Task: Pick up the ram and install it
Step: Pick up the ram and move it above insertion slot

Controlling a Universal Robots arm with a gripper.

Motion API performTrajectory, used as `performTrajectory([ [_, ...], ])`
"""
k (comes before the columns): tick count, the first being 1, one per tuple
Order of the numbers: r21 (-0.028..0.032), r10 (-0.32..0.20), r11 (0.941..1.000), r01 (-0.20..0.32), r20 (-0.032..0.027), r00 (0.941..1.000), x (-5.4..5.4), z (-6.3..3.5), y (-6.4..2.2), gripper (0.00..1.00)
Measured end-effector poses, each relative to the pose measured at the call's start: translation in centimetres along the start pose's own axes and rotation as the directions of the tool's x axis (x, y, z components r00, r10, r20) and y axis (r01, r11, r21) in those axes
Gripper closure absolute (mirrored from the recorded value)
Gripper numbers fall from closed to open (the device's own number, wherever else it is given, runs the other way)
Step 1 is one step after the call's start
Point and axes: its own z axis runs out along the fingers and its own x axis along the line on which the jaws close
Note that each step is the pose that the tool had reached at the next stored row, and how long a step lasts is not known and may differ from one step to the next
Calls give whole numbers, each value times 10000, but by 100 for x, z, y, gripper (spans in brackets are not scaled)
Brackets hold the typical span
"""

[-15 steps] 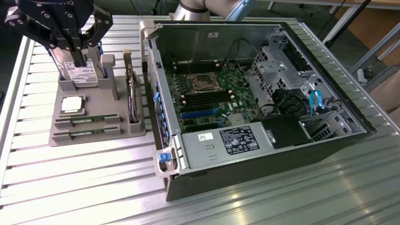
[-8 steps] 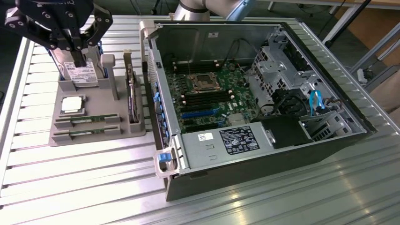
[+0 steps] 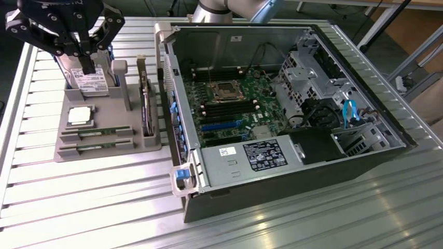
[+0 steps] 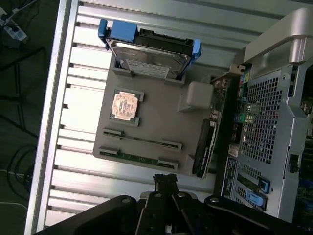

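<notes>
Two slim green ram sticks (image 3: pixel 95 132) (image 3: pixel 95 147) lie in slots at the near end of the grey holder tray (image 3: pixel 104 155). In the wrist view they are thin strips (image 4: pixel 142 140) (image 4: pixel 139 158) between grey clips. My gripper (image 3: pixel 88 66) hangs high over the near end of the tray, where the ram is. Its dark fingers are shut together and hold nothing. The wrist view has the fingertips (image 4: pixel 165 179) just outside the tray's ram end.
On the tray also sit a square silver processor chip (image 3: pixel 80 115) and a dark expansion card (image 3: pixel 147 106) standing on edge. The open computer case (image 3: pixel 207 179) lies on the exterior view's right, its motherboard (image 3: pixel 229 106) with dark memory slots exposed. Everything rests on a slatted aluminium table (image 3: pixel 90 207).
</notes>
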Motion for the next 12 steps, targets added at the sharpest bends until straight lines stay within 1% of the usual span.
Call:
performTrajectory([
  [1,-9,-355,9994,355,-16,9994,0,0,0,90],
  [5,-21,-802,9968,802,-34,9968,0,0,0,90],
  [6,-32,-1177,9930,1177,-50,9930,0,0,0,90],
  [11,-46,-1638,9865,1637,-69,9865,0,0,0,90],
  [12,-61,-2080,9781,2080,-86,9781,0,0,0,90],
])
